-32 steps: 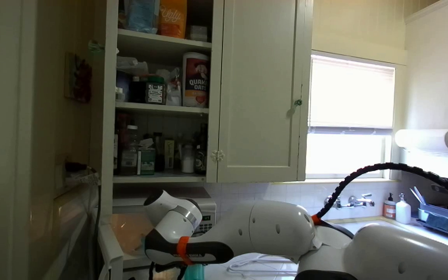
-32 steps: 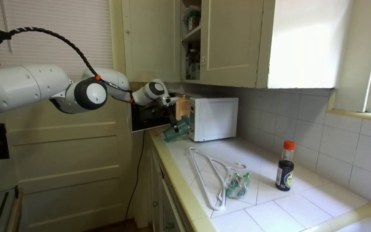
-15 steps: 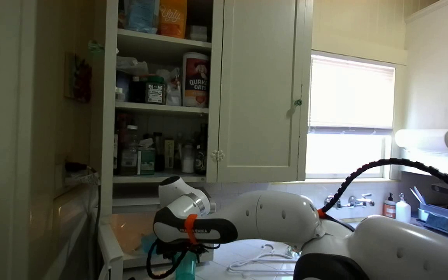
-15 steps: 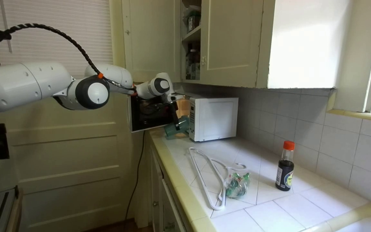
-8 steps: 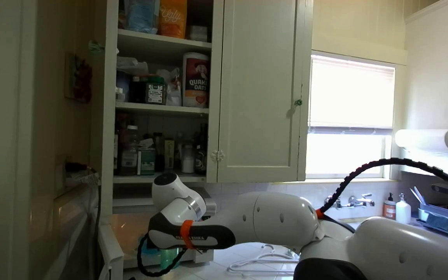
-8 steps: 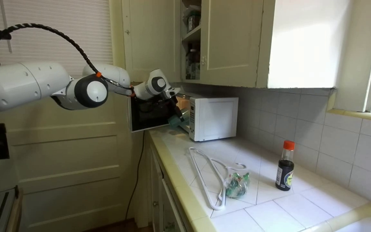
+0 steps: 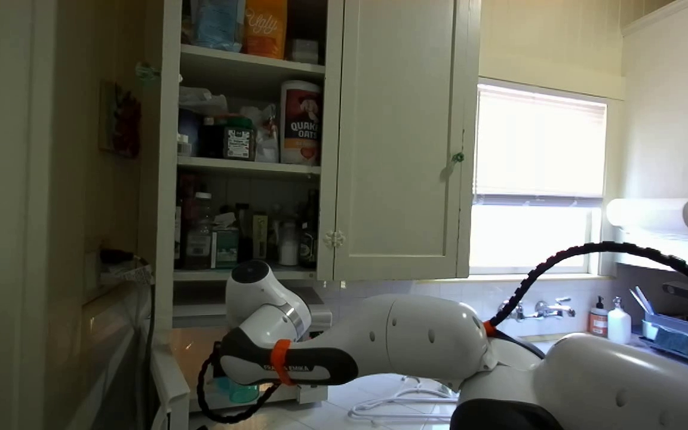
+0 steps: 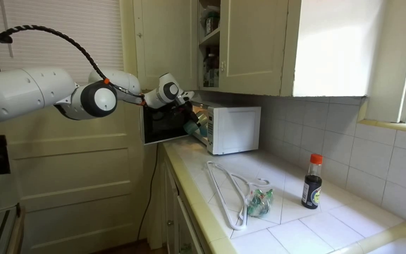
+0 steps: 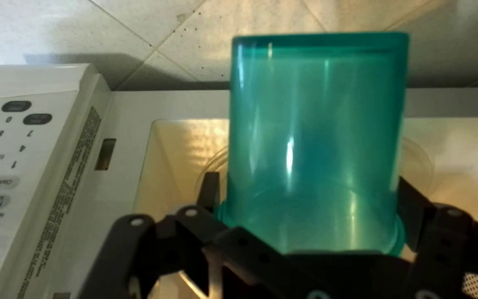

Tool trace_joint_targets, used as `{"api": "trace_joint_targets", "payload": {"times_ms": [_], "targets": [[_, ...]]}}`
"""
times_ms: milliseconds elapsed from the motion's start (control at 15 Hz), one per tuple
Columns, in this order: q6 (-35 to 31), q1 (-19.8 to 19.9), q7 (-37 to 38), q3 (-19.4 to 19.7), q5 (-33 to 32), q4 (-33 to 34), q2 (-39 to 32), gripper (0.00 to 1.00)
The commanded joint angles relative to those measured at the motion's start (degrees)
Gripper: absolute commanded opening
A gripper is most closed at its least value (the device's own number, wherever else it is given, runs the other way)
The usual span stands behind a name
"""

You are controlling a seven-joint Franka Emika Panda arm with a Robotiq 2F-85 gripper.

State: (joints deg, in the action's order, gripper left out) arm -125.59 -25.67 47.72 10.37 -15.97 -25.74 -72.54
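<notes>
In an exterior view, starting leftmost with the swung-out microwave door [image 8: 166, 121], jutting past the left edge of the counter [image 8: 198, 201]. Next rightward, clasping the teal cup [image 8: 190, 127] above the counter's far left corner, squeezing it crosswise between the jaws of the gripper [image 9: 308, 180]. Slanting along its long axis from low left to high right, seemingly pointing the upper end toward the microwave [image 8: 234, 130].

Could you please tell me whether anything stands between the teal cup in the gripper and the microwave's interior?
Possibly: in both exterior views something blue, partly hidden, shows beside the teal cup in the gripper, at the opening of the microwave. The door is swung open, clear of the way.
</notes>
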Motion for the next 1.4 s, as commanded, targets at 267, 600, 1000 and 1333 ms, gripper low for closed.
{"api": "trace_joint_targets", "payload": {"times_ms": [267, 600, 1000, 1333], "targets": [[1.6, -3.1, -4.4, 7.8, -8.1, 0.8, -2.3, 0.71], [7.0, -2.9, 3.2, 4.9, -3.5, 0.8, -2.8, 0.71], [7.7, -4.1, 23.1, 5.5, -3.6, 0.9, -4.5, 0.71], [7.3, -5.2, 39.5, 6.7, -4.5, 0.8, -4.9, 0.71]]}}
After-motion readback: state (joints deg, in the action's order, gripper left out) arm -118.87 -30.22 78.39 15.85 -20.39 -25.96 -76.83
